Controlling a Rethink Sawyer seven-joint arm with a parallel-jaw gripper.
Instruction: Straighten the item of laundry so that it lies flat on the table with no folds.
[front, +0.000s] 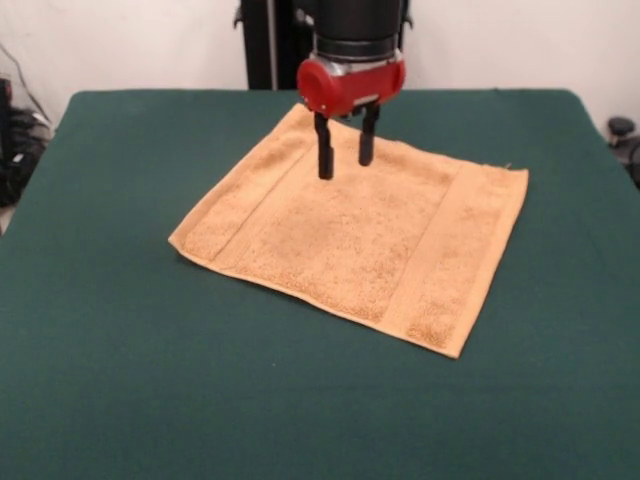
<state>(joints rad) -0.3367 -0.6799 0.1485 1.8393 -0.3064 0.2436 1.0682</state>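
Washcloth (358, 233), golden-tan terry, lies spread open near the middle of the table (120, 380), turned diamond-wise so one corner points toward the pedestal. From the front view, the only one given, it looks essentially flat: four edges visible, hemmed, with a smooth woven band running parallel to two opposite ends and looped pile between. No fold shows, though the far corner behind the gripper (346, 165) is partly hidden, so a small tuck there cannot be ruled out. Little seems left to do. The gripper (red body, black fingers) hangs over the cloth's far part, fingers apart and holding nothing.
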